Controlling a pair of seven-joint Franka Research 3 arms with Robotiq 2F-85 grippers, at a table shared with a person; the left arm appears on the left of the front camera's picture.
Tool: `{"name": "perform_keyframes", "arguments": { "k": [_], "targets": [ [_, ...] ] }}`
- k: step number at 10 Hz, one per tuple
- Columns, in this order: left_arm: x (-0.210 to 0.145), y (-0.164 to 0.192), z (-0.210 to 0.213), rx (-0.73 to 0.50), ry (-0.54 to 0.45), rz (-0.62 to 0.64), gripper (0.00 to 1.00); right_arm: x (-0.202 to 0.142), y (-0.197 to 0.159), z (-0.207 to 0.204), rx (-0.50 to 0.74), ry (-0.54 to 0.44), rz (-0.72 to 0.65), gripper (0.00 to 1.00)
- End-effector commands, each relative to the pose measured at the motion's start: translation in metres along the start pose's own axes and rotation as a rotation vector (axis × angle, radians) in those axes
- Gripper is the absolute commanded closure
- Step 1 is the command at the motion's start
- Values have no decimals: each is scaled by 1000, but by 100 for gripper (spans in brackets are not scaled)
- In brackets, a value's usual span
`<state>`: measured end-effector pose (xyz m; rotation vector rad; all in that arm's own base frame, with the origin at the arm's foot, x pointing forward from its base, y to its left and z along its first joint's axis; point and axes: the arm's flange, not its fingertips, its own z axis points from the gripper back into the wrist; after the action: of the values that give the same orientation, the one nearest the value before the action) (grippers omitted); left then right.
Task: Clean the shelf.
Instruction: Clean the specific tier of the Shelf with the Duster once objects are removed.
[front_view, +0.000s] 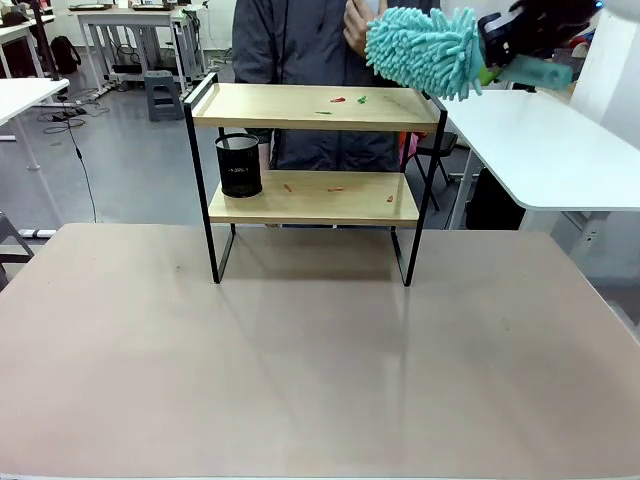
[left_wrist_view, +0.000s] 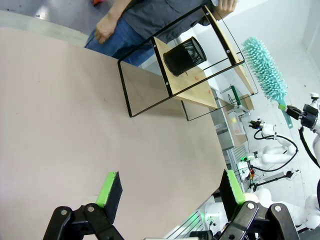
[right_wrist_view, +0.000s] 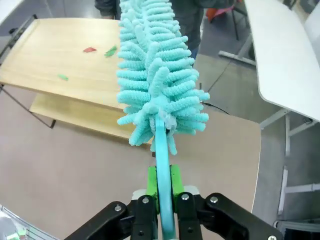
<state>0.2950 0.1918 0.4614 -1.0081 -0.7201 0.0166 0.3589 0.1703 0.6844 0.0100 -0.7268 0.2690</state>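
The long brown table (front_view: 300, 380) carries the shelf (front_view: 300, 205) at its far edge, with its two wooden boards lying lengthwise across the view. A person (front_view: 290, 40) stands right behind the shelf, with one hand (front_view: 358, 25) raised near its top right corner.

Just above the right end of the shelf's top board hangs a fluffy teal duster (front_view: 425, 50). Its long axis runs roughly along the board, with the head towards the shelf's middle and the handle trailing off past the right end. It looks lifted clear of the wood, though I cannot tell for certain.

A black mesh cup (front_view: 239, 165) stands at the left end of the shelf's lower board.

The right gripper (right_wrist_view: 164, 192), beyond the shelf's right end, is pinching the duster's thin handle between its green pads. The left gripper (left_wrist_view: 170, 187) hovers over the table on the near side, well apart from the shelf, with its jaws spread wide and nothing between them. So the right arm is much the nearer one.

Small red and green scraps (front_view: 348, 99) lie on the top board, just left of the duster head, and a few more bits (front_view: 335, 188) dot the lower board. I judge the coming sweep must go leftward and down.
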Motion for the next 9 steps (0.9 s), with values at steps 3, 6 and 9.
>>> {"name": "perform_keyframes", "arguments": {
  "k": [3, 6, 9],
  "targets": [
    [0, 0, -1, -18, -16, -21, 0, 6, 13, -12, 3, 41, -11, 87],
    [0, 0, -1, -18, -16, -21, 0, 3, 13, -16, 175, 106, 41, 87],
    [0, 0, -1, -18, -16, -21, 0, -6, 5, -5, 589, 147, 214, 87]
  ]
}}
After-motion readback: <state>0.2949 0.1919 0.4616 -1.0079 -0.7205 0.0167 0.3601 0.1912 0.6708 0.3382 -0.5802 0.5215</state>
